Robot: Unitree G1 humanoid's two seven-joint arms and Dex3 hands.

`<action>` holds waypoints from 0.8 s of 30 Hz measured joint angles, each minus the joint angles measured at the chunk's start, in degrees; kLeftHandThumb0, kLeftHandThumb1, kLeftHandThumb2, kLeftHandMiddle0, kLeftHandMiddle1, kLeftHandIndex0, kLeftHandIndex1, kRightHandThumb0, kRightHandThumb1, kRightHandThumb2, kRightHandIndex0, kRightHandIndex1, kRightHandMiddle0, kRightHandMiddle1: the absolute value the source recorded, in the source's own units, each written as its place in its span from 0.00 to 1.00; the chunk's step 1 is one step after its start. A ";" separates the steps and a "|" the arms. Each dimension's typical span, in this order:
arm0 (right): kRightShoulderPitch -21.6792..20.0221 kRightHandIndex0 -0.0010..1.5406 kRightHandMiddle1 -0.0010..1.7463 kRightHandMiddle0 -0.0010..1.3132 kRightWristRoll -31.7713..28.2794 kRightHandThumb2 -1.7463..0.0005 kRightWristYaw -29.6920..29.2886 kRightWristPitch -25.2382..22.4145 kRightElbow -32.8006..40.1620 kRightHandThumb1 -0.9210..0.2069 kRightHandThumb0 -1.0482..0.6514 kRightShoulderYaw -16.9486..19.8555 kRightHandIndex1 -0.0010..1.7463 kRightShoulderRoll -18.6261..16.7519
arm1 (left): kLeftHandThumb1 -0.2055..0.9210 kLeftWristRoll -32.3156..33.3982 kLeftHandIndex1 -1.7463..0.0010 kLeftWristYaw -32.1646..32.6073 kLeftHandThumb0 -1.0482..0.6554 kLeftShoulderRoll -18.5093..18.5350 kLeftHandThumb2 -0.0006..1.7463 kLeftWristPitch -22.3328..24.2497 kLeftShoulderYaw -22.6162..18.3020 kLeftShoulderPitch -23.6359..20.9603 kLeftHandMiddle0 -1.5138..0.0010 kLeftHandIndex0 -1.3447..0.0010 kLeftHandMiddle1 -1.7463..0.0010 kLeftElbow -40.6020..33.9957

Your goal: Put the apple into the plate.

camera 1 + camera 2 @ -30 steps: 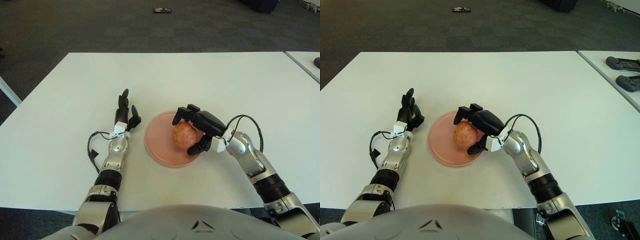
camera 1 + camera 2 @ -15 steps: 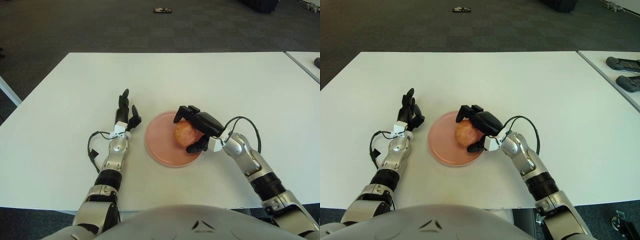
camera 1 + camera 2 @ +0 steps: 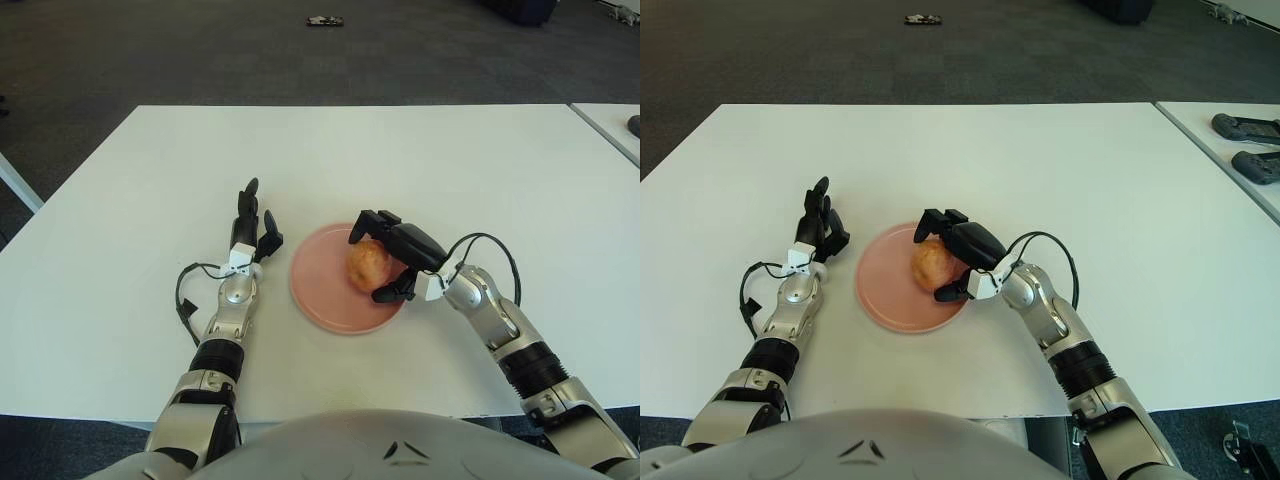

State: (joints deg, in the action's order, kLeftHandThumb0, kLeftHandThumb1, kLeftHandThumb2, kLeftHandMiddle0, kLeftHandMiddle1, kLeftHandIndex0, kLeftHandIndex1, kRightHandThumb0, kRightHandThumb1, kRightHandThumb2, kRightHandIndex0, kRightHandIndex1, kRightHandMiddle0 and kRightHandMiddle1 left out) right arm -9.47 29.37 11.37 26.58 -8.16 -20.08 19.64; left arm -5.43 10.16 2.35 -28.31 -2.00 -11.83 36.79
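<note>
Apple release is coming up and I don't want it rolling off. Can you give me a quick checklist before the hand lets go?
1. Apple over the plate, inside its rim: ok.
2. Apple touching the plate surface: ok.
3. Right hand gripping the apple: ok, fingers wrapped around it.
4. Left hand clear of the plate: ok, beside it on its left, fingers relaxed.
5. Plate fully on the table: ok.
</note>
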 measured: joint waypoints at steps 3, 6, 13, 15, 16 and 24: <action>-0.13 0.76 1.00 0.74 0.40 0.24 -0.57 0.41 -0.32 0.55 0.57 -0.01 1.00 0.00 | 1.00 0.00 0.72 0.00 0.15 -0.02 0.59 -0.01 0.00 -0.01 0.88 1.00 1.00 0.01; -0.29 0.76 1.00 0.74 0.62 0.24 -1.05 1.26 -0.85 0.55 0.55 -0.02 1.00 0.00 | 1.00 0.00 0.72 0.00 0.15 -0.02 0.59 -0.15 0.00 -0.01 0.87 1.00 1.00 0.07; -1.55 0.71 1.00 0.66 2.30 0.50 -5.78 7.18 -5.41 0.31 0.30 -0.13 1.00 0.21 | 1.00 -0.01 0.73 0.00 0.15 0.00 0.59 -0.64 0.00 -0.06 0.88 1.00 1.00 0.37; -2.22 0.67 1.00 0.59 2.96 0.56 -6.98 9.24 -6.98 0.26 0.26 -0.24 1.00 0.40 | 1.00 -0.01 0.73 0.00 0.14 0.01 0.59 -0.67 0.00 -0.10 0.88 1.00 1.00 0.46; -2.62 0.63 1.00 0.50 3.14 0.58 -7.41 10.21 -7.75 0.23 0.24 -0.33 1.00 0.54 | 1.00 -0.01 0.74 0.01 0.14 0.01 0.59 -0.67 -0.01 -0.12 0.88 1.00 1.00 0.49; -4.54 0.33 0.92 0.28 5.88 0.68 -9.83 13.73 -10.19 0.08 0.15 -0.98 0.87 1.76 | 1.00 0.00 0.74 0.07 0.15 -0.06 0.58 -0.67 -0.07 -0.21 0.88 1.00 1.00 0.61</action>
State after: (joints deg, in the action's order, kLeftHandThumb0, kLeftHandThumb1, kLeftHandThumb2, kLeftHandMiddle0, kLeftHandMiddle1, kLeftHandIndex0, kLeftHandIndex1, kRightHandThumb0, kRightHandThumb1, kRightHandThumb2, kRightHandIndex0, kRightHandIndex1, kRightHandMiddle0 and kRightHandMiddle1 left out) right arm -14.01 35.26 1.54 40.31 -18.36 -21.05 21.40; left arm -5.42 10.23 2.28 -28.98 -2.07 -12.04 37.40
